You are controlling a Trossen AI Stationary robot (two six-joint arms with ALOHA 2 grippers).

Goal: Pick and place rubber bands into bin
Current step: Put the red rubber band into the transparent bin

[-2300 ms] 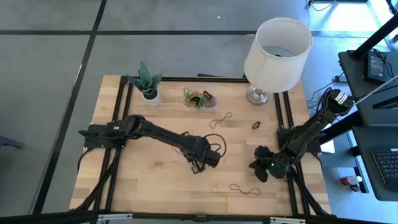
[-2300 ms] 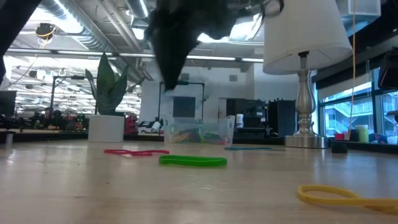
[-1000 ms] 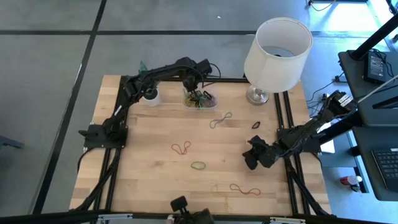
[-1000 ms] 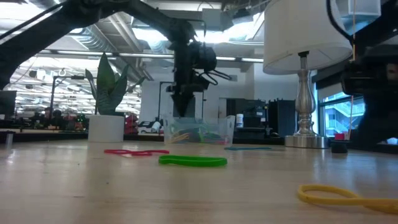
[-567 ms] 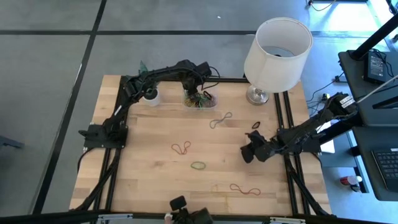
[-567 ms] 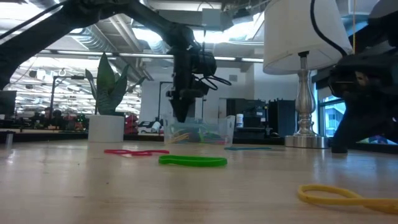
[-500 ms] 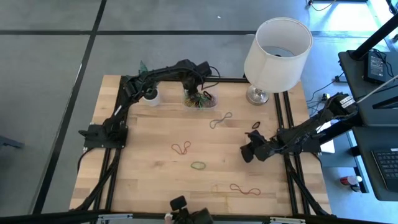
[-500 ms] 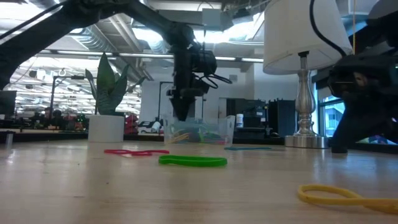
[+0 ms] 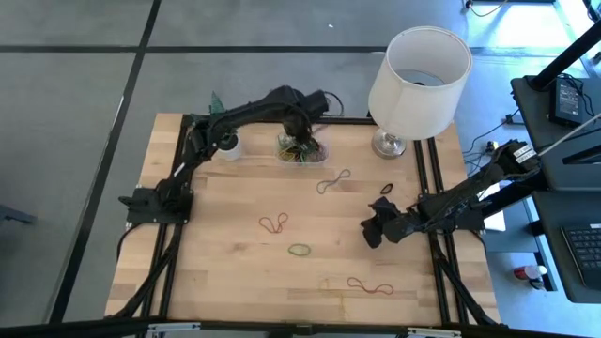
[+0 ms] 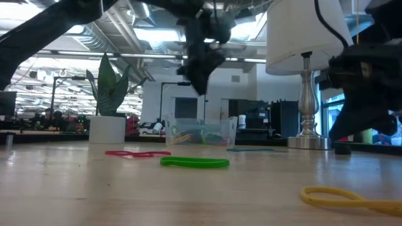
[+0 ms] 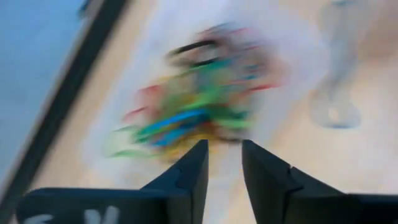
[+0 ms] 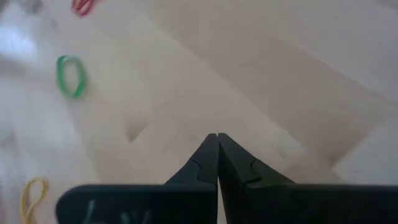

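The left end effector [image 9: 302, 127] is positioned above the bin [image 9: 300, 150] at the far edge of the tabletop [image 9: 225, 244], between the white plant pot [image 9: 228, 145] and the lamp [image 9: 413, 80]. In the low view it hangs clear above the bin [image 10: 201, 133], not touching it. In the left wrist view its two fingers [image 11: 186, 177] stand slightly apart with nothing between them: released, empty.

The bin holds a tangled heap of rubber bands [image 11: 199, 112] in green, red, blue and black.

The right end effector [image 9: 372, 229] is positioned above the right half of the tabletop, near the frame rail. In the right wrist view its fingers [image 12: 208, 158] meet tip to tip with nothing between them: clenched, empty.

Loose bands on the tabletop:
- A red band [image 9: 274, 223], twisted, near the centre.
- A green band [image 9: 300, 250], just beside the red band, toward the near edge.
- A blue band [image 9: 333, 180], twisted, between the bin and the right end effector.
- A black band [image 9: 387, 189], near the lamp base.
- A reddish twisted band [image 9: 370, 286], close to the near edge.
- A yellow band [image 10: 348, 198], nearest the low camera.
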